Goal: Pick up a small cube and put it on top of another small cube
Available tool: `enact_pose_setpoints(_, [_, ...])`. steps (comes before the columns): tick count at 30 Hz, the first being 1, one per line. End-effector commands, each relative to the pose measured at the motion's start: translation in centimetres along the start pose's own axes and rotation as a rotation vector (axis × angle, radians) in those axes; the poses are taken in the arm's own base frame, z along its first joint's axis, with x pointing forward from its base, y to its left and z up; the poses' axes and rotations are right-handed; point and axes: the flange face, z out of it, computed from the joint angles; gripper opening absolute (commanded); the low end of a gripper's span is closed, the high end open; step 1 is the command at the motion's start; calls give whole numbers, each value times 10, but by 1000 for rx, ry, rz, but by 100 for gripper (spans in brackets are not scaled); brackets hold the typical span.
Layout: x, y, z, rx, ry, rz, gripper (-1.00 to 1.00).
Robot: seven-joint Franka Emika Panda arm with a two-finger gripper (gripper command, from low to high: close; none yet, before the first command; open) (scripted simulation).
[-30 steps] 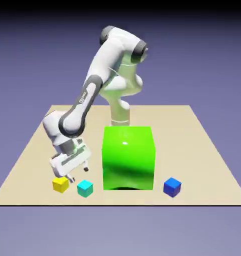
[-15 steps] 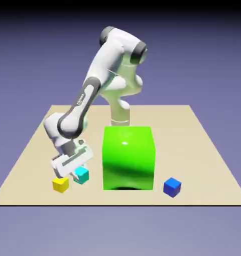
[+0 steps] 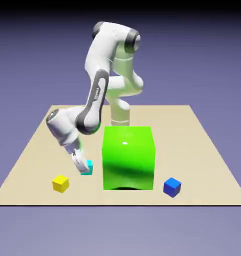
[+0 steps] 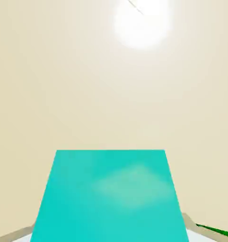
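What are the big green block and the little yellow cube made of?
The big bright-green cube looks like smooth, shiny plastic: there's a small white glint on its top and darker, wavy shading on its front. It might be painted or glassy instead. The small plain-yellow cube looks duller, maybe matte plastic or painted wood; no glint or wood grain shows.

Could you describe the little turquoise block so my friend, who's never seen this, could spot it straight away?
Find the big green cube on the tan table, then look just to its left in the exterior view. The small turquoise block is there, partly hidden by the robot's claw. Unlike the yellow and blue blocks, it sits between the claw's fingers.
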Motion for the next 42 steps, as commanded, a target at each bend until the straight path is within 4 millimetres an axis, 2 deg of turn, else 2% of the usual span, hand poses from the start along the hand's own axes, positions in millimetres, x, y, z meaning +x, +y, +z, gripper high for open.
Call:
enact_pose_setpoints(1, [-2, 0, -3, -8, 25, -56, -100])
enact_pose_setpoints(16, [-36, -1, -68, -109, 427, -888, -100])
enact_pose_setpoints(20, [-53, 0, -89, -149, 560, -1108, -100])
enact_pose_setpoints(21, [-64, 2, -92, -162, 597, -1178, -100])
enact_pose_setpoints(24, [-121, 14, -90, -225, 715, -1456, -100])
enact_pose_setpoints(28, [-194, 42, -84, -326, 895, -1813, -100])
enact_pose_setpoints(31, [-258, 81, -53, -416, 976, -2076, -100])
enact_pose_setpoints(34, [-310, 129, -22, -520, 1073, -2328, -100])
enact_pose_setpoints(36, [-338, 165, -2, -598, 1147, -2488, -100])
enact_pose_setpoints(39, [-368, 222, 30, -731, 1269, -2714, -100])
enact_pose_setpoints(40, [-374, 246, 46, 766, -1263, 2756, -100])
enact_pose_setpoints(42, [-371, 287, 76, 800, -1165, 2707, -100])
